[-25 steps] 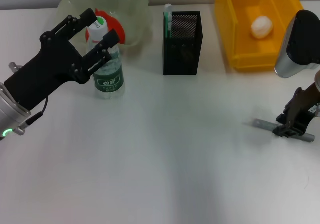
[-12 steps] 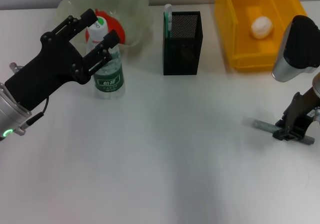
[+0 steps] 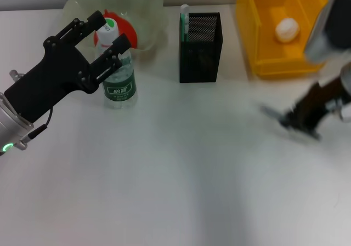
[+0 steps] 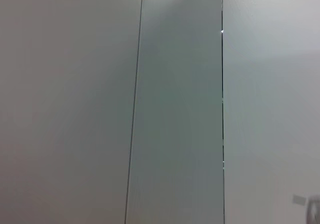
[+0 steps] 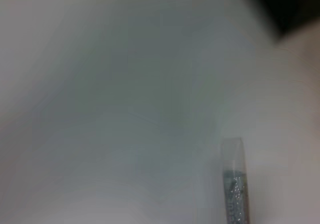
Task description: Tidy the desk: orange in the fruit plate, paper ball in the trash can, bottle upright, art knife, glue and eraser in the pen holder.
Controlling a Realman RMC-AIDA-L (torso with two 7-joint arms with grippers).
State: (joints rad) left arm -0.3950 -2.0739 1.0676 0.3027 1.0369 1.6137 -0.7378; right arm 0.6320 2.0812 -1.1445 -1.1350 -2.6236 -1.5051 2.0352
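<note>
Grey and thin, the art knife [image 3: 285, 119] is pinched in your right gripper [image 3: 300, 120], off the white desk [image 3: 181, 175] on the right side. It sticks out sideways from the closed fingers. Your next job, I think, is to drop it in the black pen holder [image 3: 199, 47], which stands at the back in the middle, well apart from the knife. Bring the knife over the open top first. Tip it so one end points down, then let go when it is inside. Go slowly, so the pen holder does not fall.

Your left gripper [image 3: 104, 40] hangs open by the bottle [image 3: 117, 65], which stands upright. The paper ball [image 3: 287, 29] is in the yellow bin [image 3: 258, 32].
</note>
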